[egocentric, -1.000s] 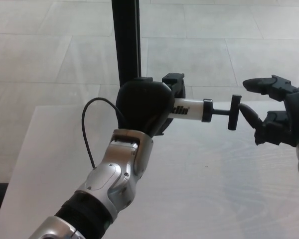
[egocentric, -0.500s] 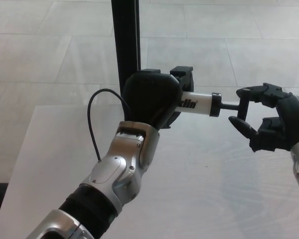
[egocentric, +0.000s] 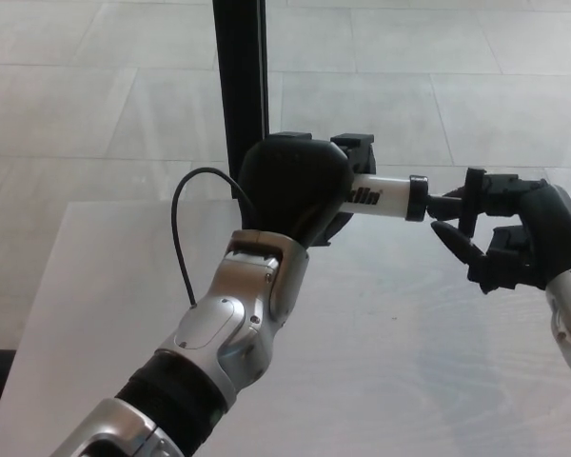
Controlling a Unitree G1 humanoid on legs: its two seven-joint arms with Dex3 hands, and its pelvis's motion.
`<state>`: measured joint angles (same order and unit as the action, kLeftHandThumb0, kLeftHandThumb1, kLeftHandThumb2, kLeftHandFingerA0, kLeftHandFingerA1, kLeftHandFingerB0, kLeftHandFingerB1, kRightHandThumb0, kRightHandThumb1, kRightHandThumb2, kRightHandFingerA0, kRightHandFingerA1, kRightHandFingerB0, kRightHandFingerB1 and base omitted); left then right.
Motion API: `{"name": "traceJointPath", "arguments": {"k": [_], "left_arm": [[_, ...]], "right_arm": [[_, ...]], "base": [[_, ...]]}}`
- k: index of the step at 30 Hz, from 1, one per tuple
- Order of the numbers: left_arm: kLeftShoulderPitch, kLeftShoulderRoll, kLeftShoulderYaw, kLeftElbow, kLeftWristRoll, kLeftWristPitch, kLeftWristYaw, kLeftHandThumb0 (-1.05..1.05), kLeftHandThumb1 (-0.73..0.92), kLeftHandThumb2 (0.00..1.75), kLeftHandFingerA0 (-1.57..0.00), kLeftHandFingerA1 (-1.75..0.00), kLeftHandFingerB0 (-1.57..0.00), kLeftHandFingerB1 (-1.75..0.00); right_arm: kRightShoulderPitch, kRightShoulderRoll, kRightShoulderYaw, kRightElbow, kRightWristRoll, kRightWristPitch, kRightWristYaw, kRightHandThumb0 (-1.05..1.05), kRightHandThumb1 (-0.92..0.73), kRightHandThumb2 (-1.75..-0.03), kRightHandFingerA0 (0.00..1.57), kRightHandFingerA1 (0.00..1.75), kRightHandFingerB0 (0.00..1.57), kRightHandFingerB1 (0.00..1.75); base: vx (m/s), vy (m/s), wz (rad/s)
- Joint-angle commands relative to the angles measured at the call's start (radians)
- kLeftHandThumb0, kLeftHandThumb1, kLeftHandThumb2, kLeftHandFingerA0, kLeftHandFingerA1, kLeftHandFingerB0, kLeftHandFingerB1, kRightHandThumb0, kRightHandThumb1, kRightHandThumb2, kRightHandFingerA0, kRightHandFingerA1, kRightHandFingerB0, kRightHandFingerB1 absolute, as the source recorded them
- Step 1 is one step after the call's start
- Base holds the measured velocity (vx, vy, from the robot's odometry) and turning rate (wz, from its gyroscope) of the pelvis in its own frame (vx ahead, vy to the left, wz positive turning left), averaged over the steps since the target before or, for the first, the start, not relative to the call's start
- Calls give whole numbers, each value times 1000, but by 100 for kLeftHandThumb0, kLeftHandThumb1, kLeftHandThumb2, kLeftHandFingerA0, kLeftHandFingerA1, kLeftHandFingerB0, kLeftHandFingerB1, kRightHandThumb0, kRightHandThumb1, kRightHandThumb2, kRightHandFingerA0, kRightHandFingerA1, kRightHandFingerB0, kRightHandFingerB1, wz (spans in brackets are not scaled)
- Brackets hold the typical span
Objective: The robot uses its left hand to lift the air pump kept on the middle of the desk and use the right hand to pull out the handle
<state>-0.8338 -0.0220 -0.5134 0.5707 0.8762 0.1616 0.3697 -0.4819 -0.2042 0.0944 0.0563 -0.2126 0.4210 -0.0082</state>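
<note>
Robot holding a small hand pump above a pale grey wood-grain tabletop [egocentric: 381, 371]. The robot's black left hand [egocentric: 293, 190], on a silver-and-black forearm, is clenched around the body of the short white-barrelled air pump with black end fittings [egocentric: 381, 197], which is held clear of the tabletop with its barrel lying roughly level and pointing away from that hand toward the other. At the barrel's far end a thin rod leads to the black T-shaped plastic handle [egocentric: 473, 195]. The robot's black right hand [egocentric: 514, 233] sits at that handle with its fingers curled about the crossbar; whether they have closed fully on it cannot be told from this angle.

Handling, as judged: the pump looks light and rigid, a hard smooth tube that could slip or twist in a loose grip, so the firm wrap around the body near its black head seems the sound hold. The handle should be taken by the crossbar, fingers on either side of the rod, and drawn straight along the barrel's line; a skewed pull may bend the slim rod or wrench the pump.

Count: one pump, one handle, two robot hands, one thin black cable [egocentric: 183, 228] looping beside the left wrist, one black upright post [egocentric: 240, 76] behind the left hand.
</note>
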Motion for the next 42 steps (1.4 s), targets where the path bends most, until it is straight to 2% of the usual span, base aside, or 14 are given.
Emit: {"name": "traceJointPath", "arguments": {"k": [1,3,6,8,12,13,15,17,18,22,23,26,29,42], "left_arm": [[-7,10,0,4,-5,-10,15,-21,66,63,-74,-160,-75,-111],[-3,11,-2,9,-3,-13,23,-19,65,64,-77,-162,-72,-127],[0,13,-6,16,0,-18,39,-18,66,68,-81,-164,-68,-132],[3,21,-12,18,2,-27,38,-19,65,67,-73,-166,-68,-138],[2,36,-15,24,3,-37,50,-22,68,65,-79,-169,-68,-133],[3,36,-16,26,4,-37,54,-20,66,71,-76,-160,-75,-112],[7,39,-15,18,3,-33,50,-20,64,70,-80,-156,-80,-110],[11,38,-13,16,-1,-29,44,-24,70,61,-78,-173,-66,-135],[12,39,-12,18,-2,-32,46,-18,67,70,-79,-161,-69,-133],[16,42,-10,21,-4,-50,68,-21,68,75,-75,-166,-68,-139],[16,41,-9,21,-4,-47,70,-24,66,69,-88,-171,-71,-127],[18,46,-11,22,-4,-57,75,-17,66,70,-82,-164,-70,-130],[22,47,-5,28,-6,-63,94,-12,65,73,-83,-175,-61,-148],[34,55,0,35,-5,-77,125,-10,63,78,-86,-175,-62,-148]], "right_arm": [[-22,-27,-7,13,-22,-37,3,-16,-61,-97,99,160,93,105],[-24,-29,-12,12,-20,-39,5,-15,-59,-102,98,155,89,112],[-21,-23,-24,11,-12,-54,-1,-19,-56,-101,98,147,90,113],[-19,-25,-23,15,-20,-72,-7,-14,-55,-105,93,148,88,120],[-29,-30,-17,22,-36,-76,-6,-21,-51,-108,98,146,91,120],[-28,-32,-15,21,-39,-77,-6,-17,-54,-107,95,151,88,120],[-28,-33,-9,24,-53,-80,-12,-23,-50,-109,101,146,92,120],[-28,-30,-7,18,-57,-61,-11,-19,-51,-108,99,152,89,122],[-28,-27,-7,17,-60,-58,-15,-19,-51,-107,100,153,90,121],[-30,-21,-5,8,-74,-37,-21,-19,-51,-107,100,153,90,120],[-29,-22,-6,9,-74,-40,-19,-19,-52,-106,99,154,90,119],[-30,-24,-6,8,-82,-35,-18,-18,-53,-104,99,153,91,117],[-31,-33,-5,21,-90,-64,-21,-16,-52,-105,99,160,85,136],[-38,-53,-24,20,-130,-32,-34,-22,-44,-112,94,171,83,153]], "base": [[0,0,0],[0,0,0],[0,0,0],[0,0,0],[0,0,0],[0,0,0],[0,0,0],[0,0,0],[0,0,0],[0,0,0],[0,0,0],[0,0,0],[0,0,0],[0,0,0]]}}
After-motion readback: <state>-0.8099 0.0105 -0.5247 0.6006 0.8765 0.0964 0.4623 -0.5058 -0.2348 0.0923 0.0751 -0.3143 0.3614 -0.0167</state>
